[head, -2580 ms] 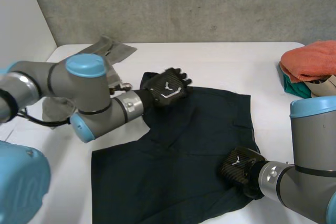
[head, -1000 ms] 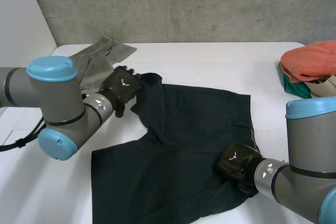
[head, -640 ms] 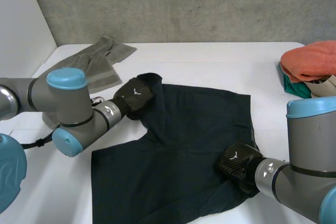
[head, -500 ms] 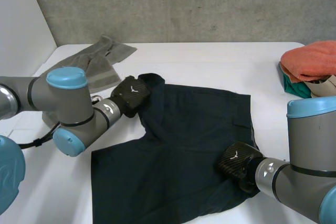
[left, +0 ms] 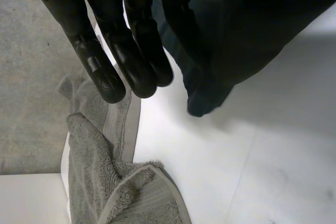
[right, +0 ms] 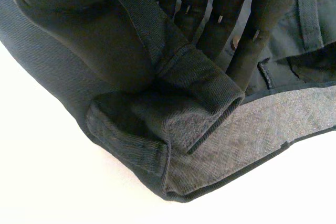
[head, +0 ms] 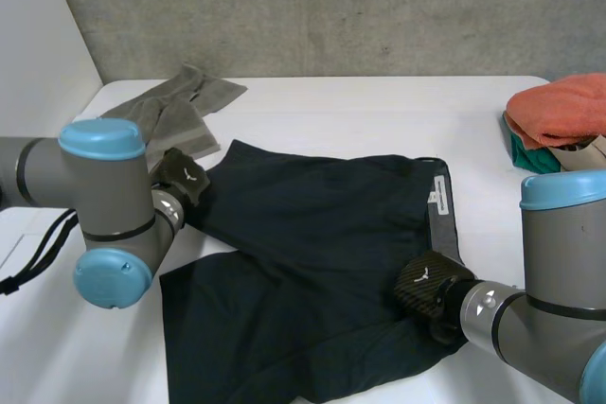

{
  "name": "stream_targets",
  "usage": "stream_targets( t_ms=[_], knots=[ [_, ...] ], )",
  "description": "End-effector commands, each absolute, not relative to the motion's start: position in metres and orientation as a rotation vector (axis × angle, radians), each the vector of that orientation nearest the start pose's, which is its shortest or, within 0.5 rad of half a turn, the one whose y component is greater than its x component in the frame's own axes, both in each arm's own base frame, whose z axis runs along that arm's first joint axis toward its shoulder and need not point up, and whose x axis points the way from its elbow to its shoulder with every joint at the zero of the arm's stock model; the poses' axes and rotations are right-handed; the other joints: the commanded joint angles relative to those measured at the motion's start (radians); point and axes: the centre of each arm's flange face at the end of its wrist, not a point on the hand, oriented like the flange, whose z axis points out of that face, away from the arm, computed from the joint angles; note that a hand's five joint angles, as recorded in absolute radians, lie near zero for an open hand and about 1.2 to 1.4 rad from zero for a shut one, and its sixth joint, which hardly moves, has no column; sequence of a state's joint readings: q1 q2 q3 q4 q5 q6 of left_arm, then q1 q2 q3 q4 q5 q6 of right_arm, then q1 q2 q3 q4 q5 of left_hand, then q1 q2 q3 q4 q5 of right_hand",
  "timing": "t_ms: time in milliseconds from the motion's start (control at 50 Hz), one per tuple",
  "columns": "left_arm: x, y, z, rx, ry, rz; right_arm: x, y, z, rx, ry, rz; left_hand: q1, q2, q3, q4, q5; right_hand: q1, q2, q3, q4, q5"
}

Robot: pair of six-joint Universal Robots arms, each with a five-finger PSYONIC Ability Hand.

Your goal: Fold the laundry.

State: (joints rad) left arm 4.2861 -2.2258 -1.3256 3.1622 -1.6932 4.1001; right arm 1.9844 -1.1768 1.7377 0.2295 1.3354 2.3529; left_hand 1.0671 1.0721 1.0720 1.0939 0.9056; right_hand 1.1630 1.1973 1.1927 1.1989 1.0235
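White table is standing against a grey concrete wall. Dark shorts are lying spread across the middle of the table, mostly flat. Their edge nearest the right arm is turning over to show a paler grey lining and a small white label.

Left hand is sitting at the shorts' far left corner, just beside a grey towel that is lying rumpled toward the table's far left. In the left wrist view its fingers are reaching out straight and close together, and the dark cloth is caught against the side of them. One corner of the cloth is hanging off the hand, clear of the table and casting a shadow on it. The thumb is hidden, so the exact pinch is hard to read.

Right hand is resting on the shorts' right edge, toward the near side. In the right wrist view its thumb and fingers are closing on a doubled fold of hemmed cloth and pinching it between them, with the lining showing at the fingertips.

An orange towel is sitting on a small pile at the table's far right, over something teal, well apart from the shorts.
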Motion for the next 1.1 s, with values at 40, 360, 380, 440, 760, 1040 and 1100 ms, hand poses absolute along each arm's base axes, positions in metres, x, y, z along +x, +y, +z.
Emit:
stream_targets(
  t_ms=[40,360,380,440,760,1040,1100],
  knots=[
    [-0.276,-0.293,0.187,1.317,1.957,-1.568,0.255,-0.199,0.144,-1.612,2.268,-1.233,-0.771,-0.776,-0.776,-0.798,-0.784,0.233,0.199,0.204,0.197,0.198],
    [-0.229,-0.171,0.230,0.986,2.697,-1.465,0.255,-0.246,0.167,-1.037,2.317,-1.370,-0.698,-0.703,-0.703,-0.725,-0.711,0.233,0.199,0.204,0.197,0.198],
    [-0.227,-0.164,0.228,0.984,2.739,-1.433,0.255,-0.246,0.167,-1.032,2.319,-1.371,-0.698,-0.703,-0.703,-0.725,-0.711,0.233,0.199,0.204,0.197,0.198],
    [-0.222,-0.140,0.215,0.970,2.878,-1.296,0.255,-0.246,0.166,-1.032,2.313,-1.383,-0.695,-0.700,-0.700,-0.722,-0.708,0.233,0.199,0.204,0.197,0.198],
    [-0.220,-0.138,0.168,0.922,2.876,-1.138,0.257,-0.238,0.172,-1.046,2.296,-1.426,-0.573,-0.577,-0.577,-0.599,-0.586,0.233,0.199,0.204,0.197,0.198],
    [-0.222,-0.080,0.181,1.455,2.705,-0.939,0.215,-0.172,0.166,-1.769,2.308,-0.999,0.329,0.324,0.324,0.302,0.316,0.233,0.199,0.204,0.197,0.198],
    [-0.215,-0.082,0.184,1.517,2.645,-0.866,0.201,-0.165,0.161,-2.004,2.226,-0.853,0.329,0.324,0.324,0.302,0.316,0.233,0.199,0.204,0.197,0.198]
  ],
)
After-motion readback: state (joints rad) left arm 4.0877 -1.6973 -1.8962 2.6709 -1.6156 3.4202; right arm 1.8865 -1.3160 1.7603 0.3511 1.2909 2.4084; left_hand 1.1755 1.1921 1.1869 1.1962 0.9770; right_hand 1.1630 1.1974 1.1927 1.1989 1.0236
